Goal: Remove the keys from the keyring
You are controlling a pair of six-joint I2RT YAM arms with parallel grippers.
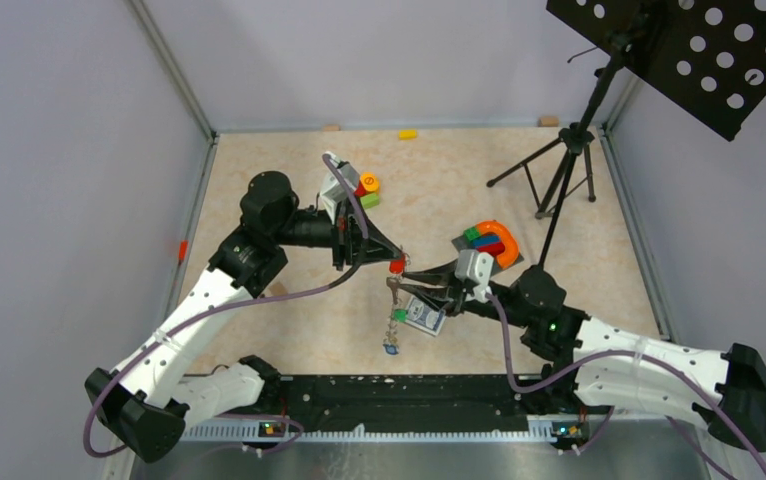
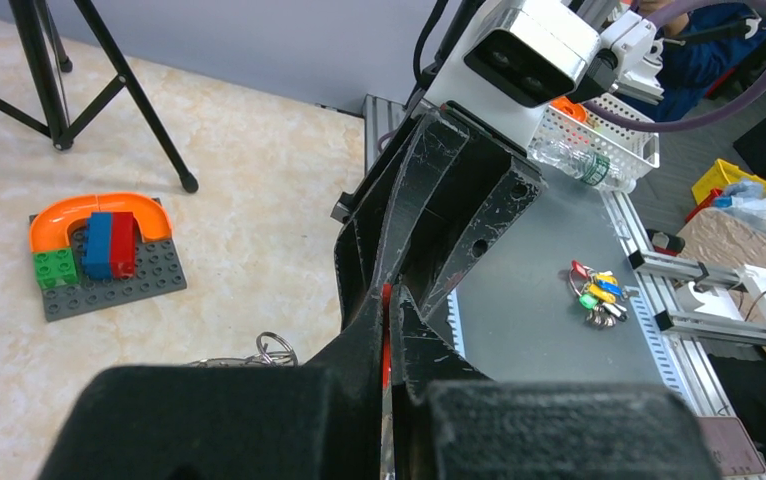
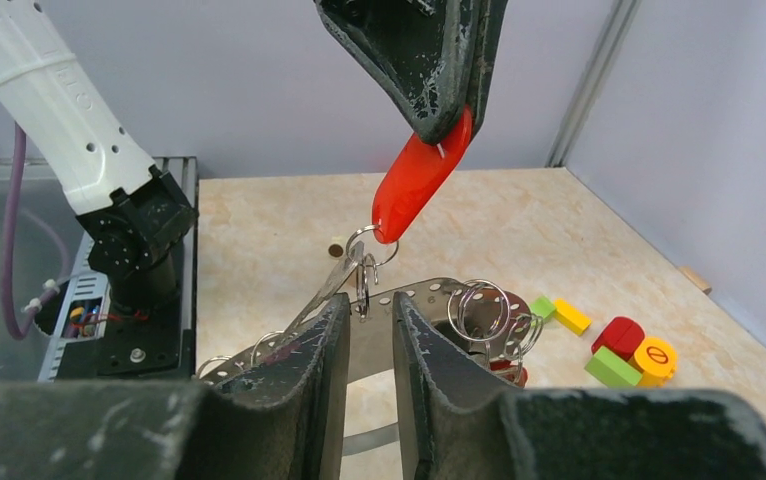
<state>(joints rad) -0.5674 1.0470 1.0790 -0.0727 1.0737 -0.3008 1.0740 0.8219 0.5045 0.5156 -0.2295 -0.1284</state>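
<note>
The keyring (image 3: 439,290) is off the surface, held up between the two arms around the middle of the surface (image 1: 289,330). It shows as a thin grey metal band with holes, and several small split rings (image 3: 479,305) hang on it. The right pincer (image 3: 364,330) is closing on the band, its jaws a narrow gap apart with the metal between them.

The red tag (image 3: 414,190) is just above the band, tilted. A small ring at its lower end carries a key (image 3: 334,285) and reaches down to the keyring. The left pincer (image 3: 449,120) is closed tight on the tag's upper end, so only the lower part shows. From above, the left pincer (image 1: 387,258) and the right pincer (image 1: 421,284) meet almost tip to tip, with the red tag (image 1: 396,266) between them.

The other keys (image 1: 396,322) trail from the ring toward the near edge, with a green tag (image 1: 399,314) and below it a blue tag (image 1: 391,349). I cannot tell whether they touch the surface. A card box (image 1: 425,318) lies just beside them, under the right pincer.

Behind the right arm is a grey plate (image 2: 149,285) with an orange arch (image 2: 94,210) and blocks on it. More blocks (image 1: 367,188) sit toward the far edge behind the left pincer. A tripod (image 1: 559,170) stands near the far right corner.
</note>
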